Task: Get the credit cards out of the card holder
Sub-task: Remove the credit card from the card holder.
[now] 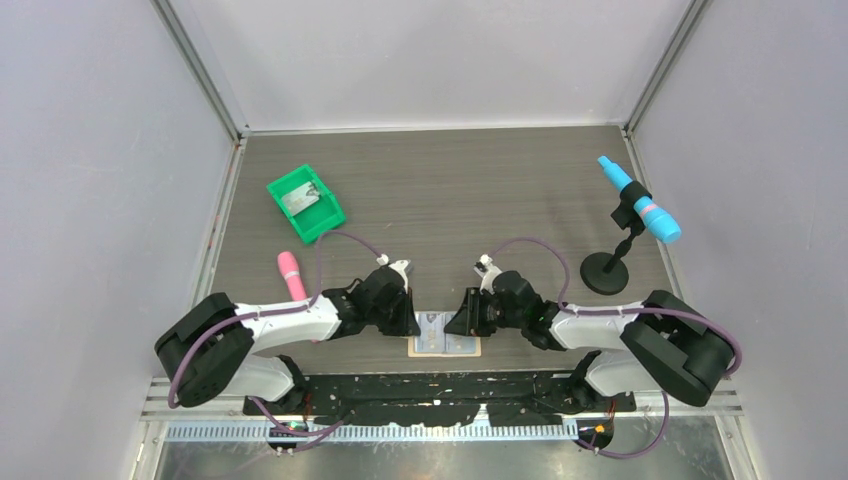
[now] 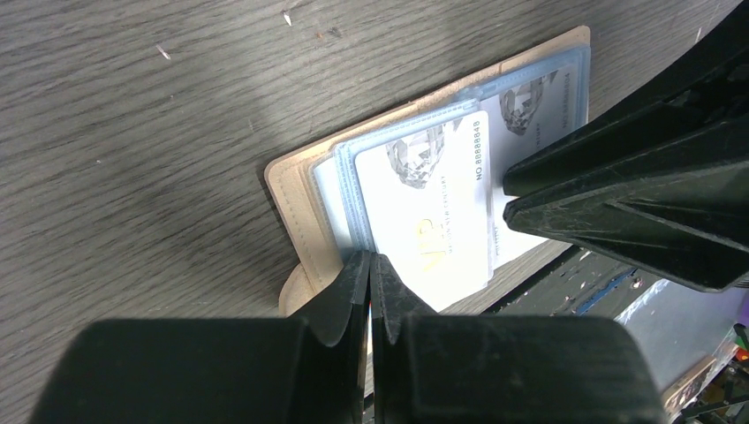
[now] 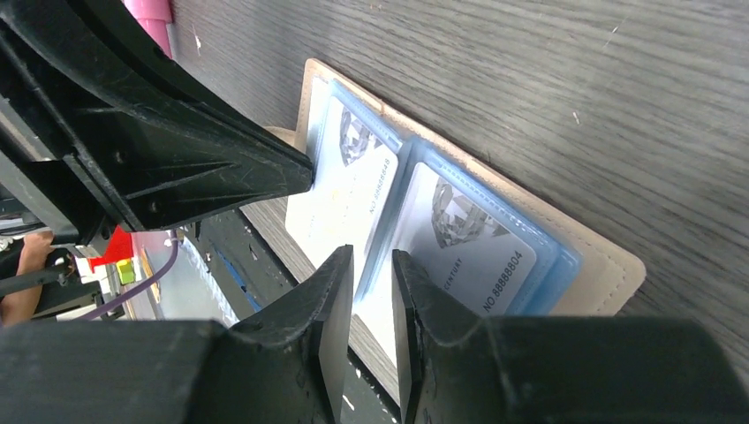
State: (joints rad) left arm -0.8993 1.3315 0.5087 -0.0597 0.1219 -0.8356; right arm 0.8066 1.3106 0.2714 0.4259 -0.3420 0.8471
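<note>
So the biggest thing here is the dark wood-grain table (image 1: 450, 170), with both arms bent in low toward its near edge. Back left there's a green plastic bin (image 1: 305, 203) with something greyish in it. Over on the right a blue-and-pink mic-looking thing (image 1: 640, 208) is clipped on a black stand (image 1: 605, 272). A pink tube-shaped thing (image 1: 291, 275) lies just beside the left arm.

The card holder (image 2: 291, 190) is lying open and flat right at the near edge, between the two grippers, with its tan border showing around blue sleeves. It has two credit cards (image 2: 433, 203) in it, one per half. The left one is bright white with "VIP" on it and looks partly slid out of its sleeve. The other one still sits under the blue plastic.

The left gripper (image 2: 369, 269) has its fingers pressed together at that white card's edge, but I can't tell if it's actually pinching it. The right gripper (image 3: 371, 265) has a narrow gap between its fingers, and its tips are down at the fold between the cards.
</note>
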